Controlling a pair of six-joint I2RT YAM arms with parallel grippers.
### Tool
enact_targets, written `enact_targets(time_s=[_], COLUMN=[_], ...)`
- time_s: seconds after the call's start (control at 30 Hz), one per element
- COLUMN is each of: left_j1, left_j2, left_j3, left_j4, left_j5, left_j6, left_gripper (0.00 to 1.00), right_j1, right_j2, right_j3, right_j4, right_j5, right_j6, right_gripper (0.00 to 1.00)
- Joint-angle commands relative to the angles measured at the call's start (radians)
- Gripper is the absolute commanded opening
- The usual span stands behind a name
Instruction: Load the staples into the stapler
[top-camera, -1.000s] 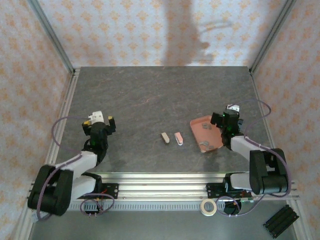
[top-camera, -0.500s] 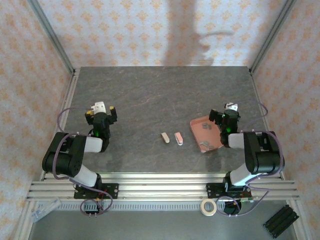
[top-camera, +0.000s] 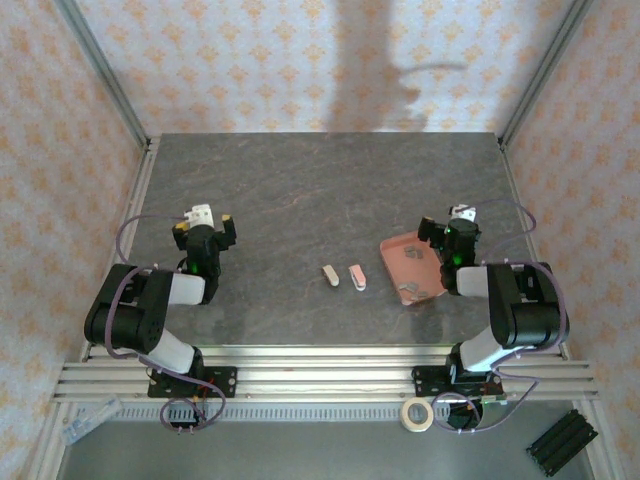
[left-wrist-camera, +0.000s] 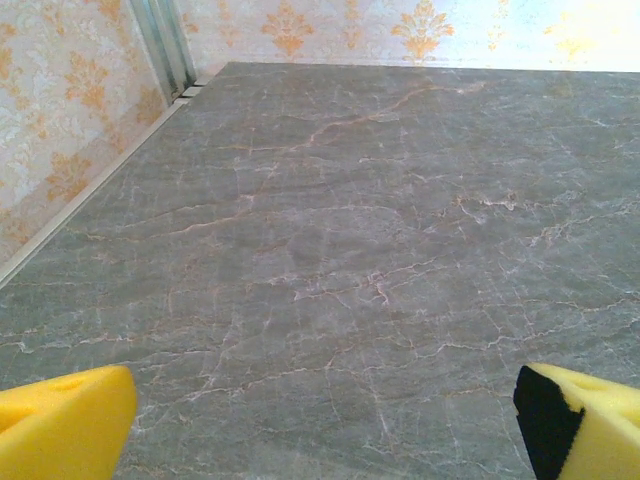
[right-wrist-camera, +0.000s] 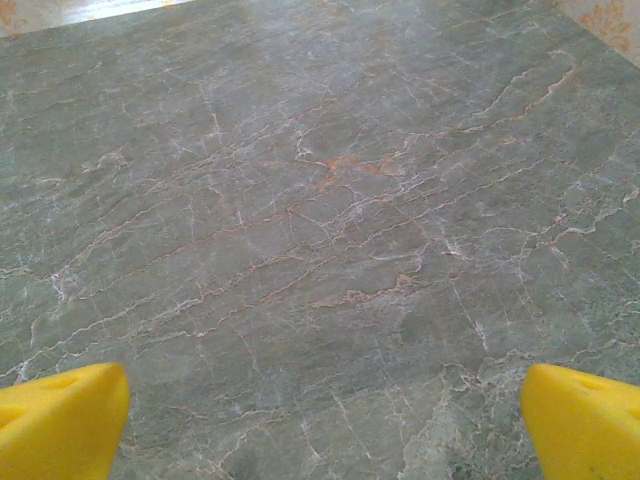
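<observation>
The stapler lies mid-table as two small pale pieces side by side, a beige one (top-camera: 330, 276) and a pink-and-white one (top-camera: 357, 277). To their right sits a salmon-pink tray (top-camera: 422, 272) holding tiny grey staples (top-camera: 409, 256), with more staples (top-camera: 414, 291) near its front edge. My right gripper (top-camera: 446, 228) hovers open at the tray's far right corner. My left gripper (top-camera: 204, 226) is open at the table's left, well away from the stapler. Between the yellow pads of the left gripper (left-wrist-camera: 320, 440) and of the right gripper (right-wrist-camera: 322, 430) there is just bare marble.
Patterned walls with metal posts enclose the grey marble table (top-camera: 300, 190) on three sides. Below the front rail lie a tape roll (top-camera: 417, 413), a black ridged block (top-camera: 562, 441) and a clear plastic piece (top-camera: 88, 420).
Both arms have swung forward from a drawn-back pose, elbows now farther forward. The grippers shifted slightly away from the bases and stayed open. Stapler and tray have not moved.
</observation>
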Motion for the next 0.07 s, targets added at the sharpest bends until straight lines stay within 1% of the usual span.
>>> enact_targets(time_s=[0.0,0.03], left_j1=[0.012,0.014], left_j2=[0.002,-0.001], left_j3=[0.011,0.011], left_j4=[0.002,-0.005], left_j5=[0.012,0.013], left_j6=[0.008,0.007], left_gripper=[1.00,1.00], right_j1=[-0.005,-0.004], right_j2=[-0.011,-0.014], right_j3=[0.005,0.003], right_j4=[0.030,0.030], right_j5=[0.006,0.005], right_j6=[-0.011,-0.012], right_gripper=[1.00,1.00])
